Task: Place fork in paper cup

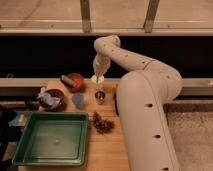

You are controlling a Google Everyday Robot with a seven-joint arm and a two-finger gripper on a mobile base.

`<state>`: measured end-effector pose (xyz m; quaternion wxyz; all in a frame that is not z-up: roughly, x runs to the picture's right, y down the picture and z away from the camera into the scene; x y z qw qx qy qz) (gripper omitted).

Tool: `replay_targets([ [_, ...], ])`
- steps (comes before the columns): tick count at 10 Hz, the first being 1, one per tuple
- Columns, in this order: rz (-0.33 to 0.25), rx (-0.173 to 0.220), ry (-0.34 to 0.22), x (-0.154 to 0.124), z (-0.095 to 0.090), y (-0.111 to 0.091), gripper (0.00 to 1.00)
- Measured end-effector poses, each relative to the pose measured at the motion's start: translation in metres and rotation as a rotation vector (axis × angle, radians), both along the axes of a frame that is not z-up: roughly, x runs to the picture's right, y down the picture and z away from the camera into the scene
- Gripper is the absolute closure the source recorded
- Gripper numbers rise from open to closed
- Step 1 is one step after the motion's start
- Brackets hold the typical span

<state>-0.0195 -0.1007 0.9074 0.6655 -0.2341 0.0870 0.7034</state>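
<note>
The pale paper cup (pixel 97 79) stands at the far middle of the wooden table (pixel 107 150). My gripper (pixel 98 70) hangs straight above the cup, right at its rim, at the end of the white arm (pixel 145 95) that curves in from the right. I can just pick out the silver fork; it is held in the shut gripper and reaches down into the cup. The small shiny steel cup (pixel 100 96) stands just in front of the paper cup.
A green tray (pixel 52 137) fills the near left. A red-orange bowl (pixel 74 81), a dark bowl with a crumpled cloth (pixel 51 98), a grey-blue object (pixel 78 100) and a brown dried cluster (pixel 102 123) lie on the table. The arm covers the table's right side.
</note>
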Motion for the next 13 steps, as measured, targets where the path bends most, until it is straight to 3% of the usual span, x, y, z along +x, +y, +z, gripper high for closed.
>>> replay_targets([
  [4, -0.008, -0.044, -0.003, -0.003, 0.008, 0.011, 0.99],
  [6, -0.015, -0.063, -0.006, -0.004, 0.01, 0.015, 0.85],
  [12, -0.023, -0.096, -0.009, -0.01, 0.017, 0.018, 0.25],
  [13, -0.023, -0.099, -0.008, -0.012, 0.019, 0.018, 0.22],
])
